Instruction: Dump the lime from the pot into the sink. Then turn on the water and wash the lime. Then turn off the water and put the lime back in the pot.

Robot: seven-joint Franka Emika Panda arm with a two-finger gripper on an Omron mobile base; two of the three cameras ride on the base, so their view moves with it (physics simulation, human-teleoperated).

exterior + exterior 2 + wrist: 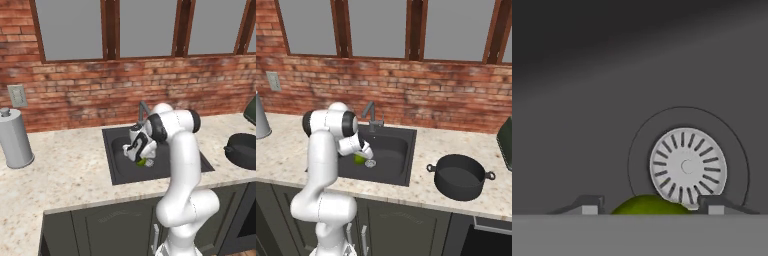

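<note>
**Lime in the basin, end effector around it**

Down in the black rectangular recessed sink [398,145], the small bright green round lime [649,204] lies on the floor just beside the round silver slotted drain [687,166]. The arm's two-finger end effector [649,206] is lowered over it, one dark fingertip on either side of the fruit; whether the tips actually press on it I cannot tell.

The lime is out of the wide dark grey-black pot [460,176], which stands upright and empty on the speckled stone worktop [286,145], well apart to the right of the sink, so the dumping looks done. No water runs from the grey angular faucet [371,113]. Whether washing has happened cannot be judged; the return to the pot remains.

The lime's skin looks smooth, glossy and unmarked.
</note>
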